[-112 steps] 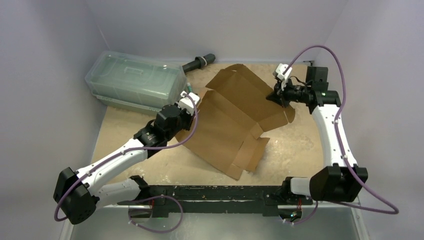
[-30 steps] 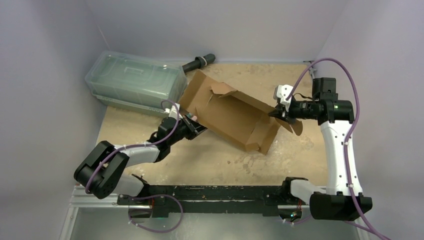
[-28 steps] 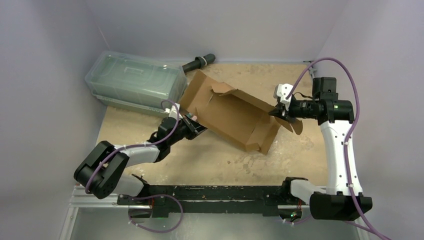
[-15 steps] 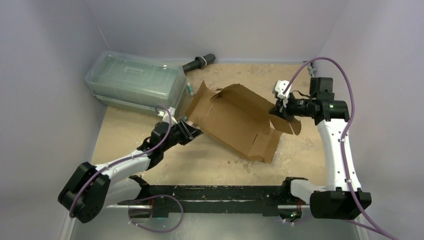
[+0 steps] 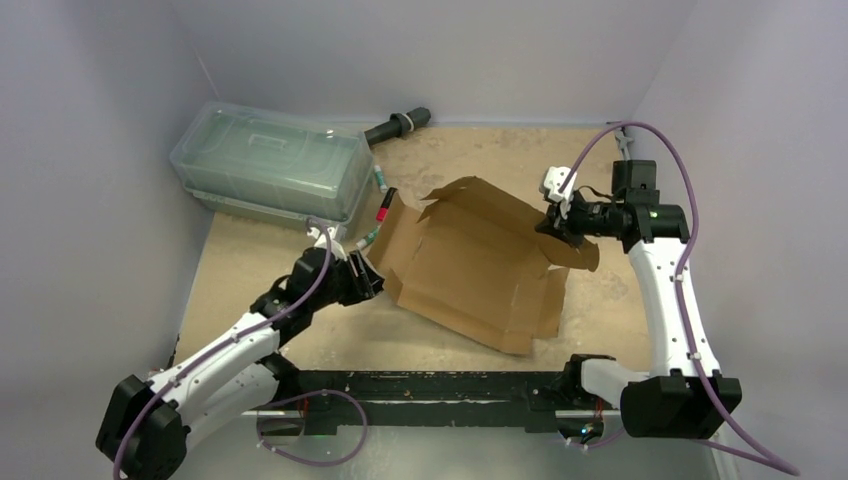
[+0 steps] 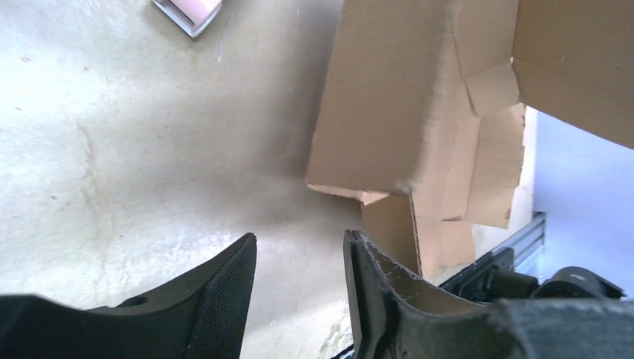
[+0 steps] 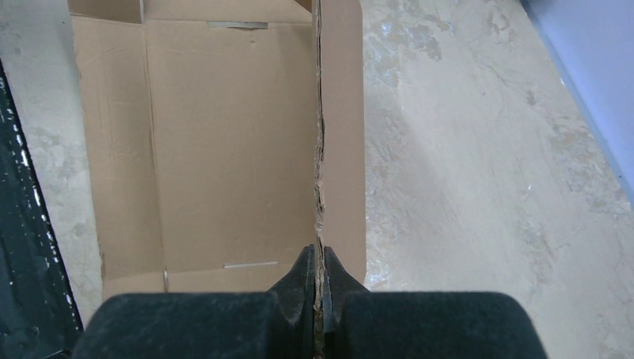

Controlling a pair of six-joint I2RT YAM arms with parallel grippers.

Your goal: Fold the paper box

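Observation:
The paper box (image 5: 470, 265) is a brown corrugated cardboard sheet, partly opened, lying in the middle of the table with flaps raised. My right gripper (image 5: 556, 222) is shut on the upright edge of its right flap; the wrist view shows the cardboard edge (image 7: 320, 187) pinched between the fingertips (image 7: 319, 258). My left gripper (image 5: 368, 280) is open and empty, just left of the box's near-left corner. In the left wrist view the box (image 6: 419, 127) lies ahead and to the right of the gripper (image 6: 299, 250), apart from it.
A clear greenish lidded plastic container (image 5: 270, 165) stands at the back left. A black handled tool (image 5: 397, 126) lies at the back. Marker pens (image 5: 382, 205) lie between the container and the box. A black rail (image 5: 420, 385) runs along the near edge.
The left gripper let go of the box's left side and pulled back toward the near left. The box dropped lower and flatter and shifted nearer. The right gripper kept its hold.

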